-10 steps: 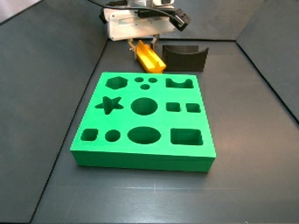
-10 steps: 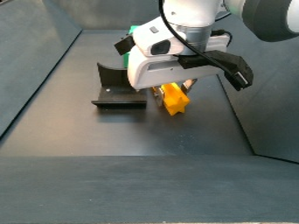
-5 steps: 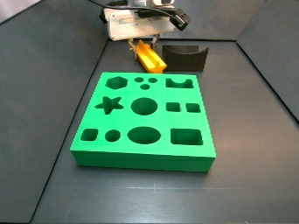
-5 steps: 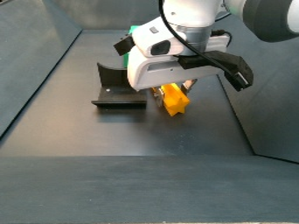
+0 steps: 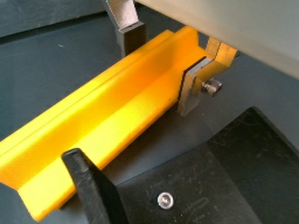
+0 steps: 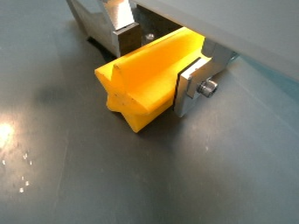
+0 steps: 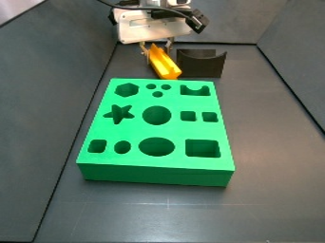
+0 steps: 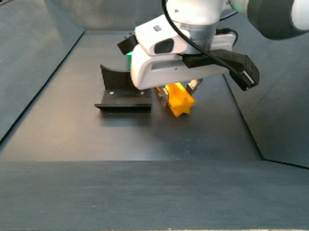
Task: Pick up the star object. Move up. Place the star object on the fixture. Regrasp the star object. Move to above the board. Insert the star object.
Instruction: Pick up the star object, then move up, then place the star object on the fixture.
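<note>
The star object (image 5: 117, 114) is a long orange-yellow ridged bar lying on the dark floor beside the fixture (image 5: 222, 184). Its star-shaped end (image 6: 131, 103) shows in a wrist view. My gripper (image 5: 162, 74) straddles the bar near one end. One silver finger (image 5: 193, 87) lies against its side, while the other finger (image 5: 131, 39) lies against the opposite side. In both side views the gripper (image 7: 155, 43) (image 8: 175, 86) hangs low over the star object (image 7: 162, 63) (image 8: 179, 99), next to the fixture (image 7: 200, 63) (image 8: 121, 95). The green board (image 7: 155, 174) lies nearer the front.
Dark enclosure walls rise at the back and on both sides (image 7: 286, 85) (image 8: 36, 63). The fixture's upright part (image 5: 87, 188) stands close beside the bar. The board's star hole (image 7: 118, 115) sits at its left side among several other cut-outs.
The gripper body has shifted very slightly in a side view. The star object has shifted very slightly with it.
</note>
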